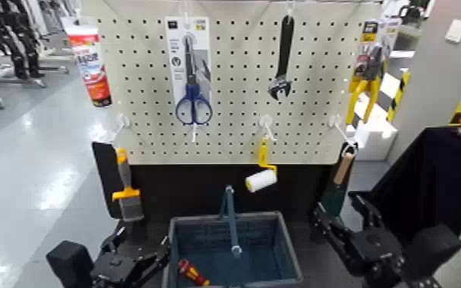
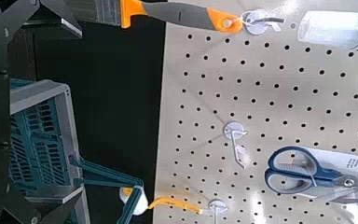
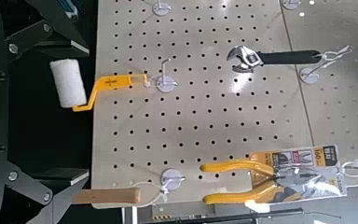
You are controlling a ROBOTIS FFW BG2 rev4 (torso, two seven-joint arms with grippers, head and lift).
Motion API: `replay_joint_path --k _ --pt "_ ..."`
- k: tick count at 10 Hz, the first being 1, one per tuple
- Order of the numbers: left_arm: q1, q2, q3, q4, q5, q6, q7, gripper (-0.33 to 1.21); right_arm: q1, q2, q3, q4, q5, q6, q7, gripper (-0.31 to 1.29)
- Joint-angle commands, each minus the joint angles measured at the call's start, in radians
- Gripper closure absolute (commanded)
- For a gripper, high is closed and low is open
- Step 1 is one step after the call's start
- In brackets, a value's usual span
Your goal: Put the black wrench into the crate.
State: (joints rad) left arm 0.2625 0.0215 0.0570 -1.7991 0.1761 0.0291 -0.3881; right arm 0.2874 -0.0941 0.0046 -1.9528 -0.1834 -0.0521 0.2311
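A perforated white pegboard point(image 1: 310, 92) carries the flat black wrench point(image 1: 282, 60) on a hook. Below sits the slatted crate point(image 1: 279, 245). Left gripper point(image 1: 130, 256) and right gripper point(image 1: 339, 222) gape empty.

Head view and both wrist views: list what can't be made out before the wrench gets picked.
- Crate: near wall cut off by the head view's bottom edge; the red-yellow item inside is too small to identify.
- Left gripper: dark against a dark backdrop, so its fingers can't be read.
- Right gripper: the same.
- Wrench: jaw opening too small in the head view; the right wrist view shows it clearer.
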Motion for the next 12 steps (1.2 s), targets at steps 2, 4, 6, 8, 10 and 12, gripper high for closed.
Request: replay_joint_path --k 2,4,6,8,10,12 --pt "-0.011 0.000 -0.005 0.003 0.000 0.003 0.000 0.13 -0.102 0.004 -0.008 0.009 -0.027 0.026 0.070 0.36" --pt "-0.011 0.002 -0.008 0.004 0.000 0.009 0.000 0.13 -0.166 0.004 -0.009 0.015 -0.047 0.046 0.105 0.35" --pt "-0.015 0.003 -0.009 0.004 0.000 0.012 0.000 0.13 -0.221 0.002 -0.014 0.025 -0.067 0.063 0.139 0.32" --pt "-0.020 0.005 -0.013 0.006 0.000 0.014 0.000 0.13 -0.275 0.008 -0.005 0.054 -0.094 0.061 0.163 0.33" --pt "-0.025 0.008 -0.017 0.006 0.000 0.015 0.000 0.13 -0.330 0.010 0.008 0.080 -0.107 0.051 0.185 0.33" --pt "-0.029 0.008 -0.019 0.006 0.000 0.017 0.000 0.13 -0.383 0.011 0.017 0.104 -0.107 0.046 0.206 0.32"
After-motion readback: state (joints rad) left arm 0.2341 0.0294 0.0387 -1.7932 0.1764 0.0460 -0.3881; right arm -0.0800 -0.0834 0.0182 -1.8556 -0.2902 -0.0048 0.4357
